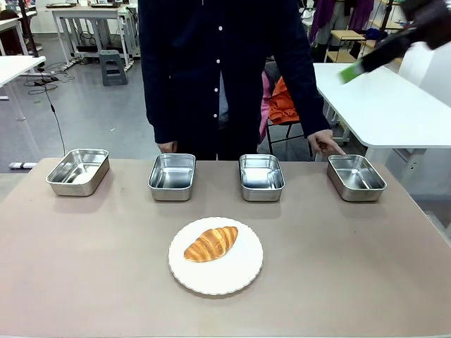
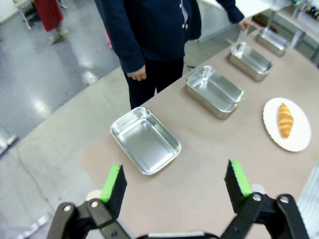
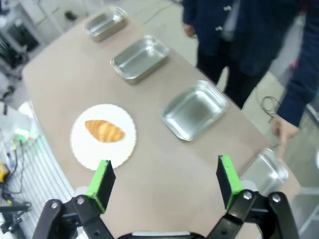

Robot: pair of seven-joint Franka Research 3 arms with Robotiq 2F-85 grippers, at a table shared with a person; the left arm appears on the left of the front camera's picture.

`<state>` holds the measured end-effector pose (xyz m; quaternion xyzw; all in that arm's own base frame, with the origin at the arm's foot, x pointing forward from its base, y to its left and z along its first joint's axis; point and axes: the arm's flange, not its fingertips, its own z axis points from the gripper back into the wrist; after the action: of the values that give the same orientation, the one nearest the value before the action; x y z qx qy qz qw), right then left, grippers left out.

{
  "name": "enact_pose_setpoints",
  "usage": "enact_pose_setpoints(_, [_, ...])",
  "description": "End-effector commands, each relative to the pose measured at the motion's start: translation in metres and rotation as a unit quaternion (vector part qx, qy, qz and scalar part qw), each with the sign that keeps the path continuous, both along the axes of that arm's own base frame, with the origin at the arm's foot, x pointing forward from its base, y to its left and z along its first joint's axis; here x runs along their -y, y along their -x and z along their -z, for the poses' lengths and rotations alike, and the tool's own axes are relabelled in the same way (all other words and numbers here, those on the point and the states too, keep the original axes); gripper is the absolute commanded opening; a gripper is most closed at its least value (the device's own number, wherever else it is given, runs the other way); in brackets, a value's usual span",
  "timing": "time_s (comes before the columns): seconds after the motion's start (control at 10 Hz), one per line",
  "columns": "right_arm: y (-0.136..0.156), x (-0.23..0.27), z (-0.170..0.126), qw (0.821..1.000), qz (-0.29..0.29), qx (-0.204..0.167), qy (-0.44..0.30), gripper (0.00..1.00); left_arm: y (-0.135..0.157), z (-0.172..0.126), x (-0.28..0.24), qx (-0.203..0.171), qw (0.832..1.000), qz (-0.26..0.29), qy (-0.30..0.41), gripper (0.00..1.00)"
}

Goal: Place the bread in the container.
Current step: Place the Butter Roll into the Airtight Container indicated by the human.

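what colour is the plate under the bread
White, with a scalloped edge. The plate holding the bread shows best in the front view.

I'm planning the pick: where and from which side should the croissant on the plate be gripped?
Probably grip the bread across its thick middle, from straight above: it lies flat, slanted on the plate, and its ends taper.

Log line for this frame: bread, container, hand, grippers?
bread on plate | person's hand near rightmost tray, empty | left gripper open | right gripper open
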<state>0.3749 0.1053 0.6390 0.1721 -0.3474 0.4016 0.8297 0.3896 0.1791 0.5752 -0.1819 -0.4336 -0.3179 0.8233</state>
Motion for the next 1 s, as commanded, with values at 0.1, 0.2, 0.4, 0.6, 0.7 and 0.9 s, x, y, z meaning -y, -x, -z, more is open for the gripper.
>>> enact_pose_setpoints(0.1, [0.035,-0.102,0.051,0.99,-0.102,-0.04,0.087,1.0,0.001,0.0,0.0,0.001,1.0,0.0,0.0,1.0])
enact_pose_setpoints(0.2, [0.045,-0.128,0.076,0.981,-0.145,-0.064,0.113,1.0,0.001,0.0,0.0,0.001,1.0,0.0,0.0,1.0])
enact_pose_setpoints(0.4, [0.067,-0.16,0.13,0.953,-0.252,-0.081,0.148,1.0,0.001,0.0,0.0,0.001,1.0,0.0,0.0,1.0])
enact_pose_setpoints(0.6, [0.081,-0.168,0.183,0.938,-0.294,-0.079,0.168,1.0,0.001,0.0,0.0,0.001,1.0,0.0,0.0,1.0])
enact_pose_setpoints(0.7, [0.081,-0.153,0.182,0.936,-0.307,-0.107,0.137,1.0,0.001,0.0,0.0,0.001,1.0,0.0,0.0,1.0])
enact_pose_setpoints(0.9, [0.087,-0.178,0.171,0.942,-0.274,-0.103,0.167,1.0,0.001,0.0,0.0,0.001,1.0,0.0,0.0,1.0])
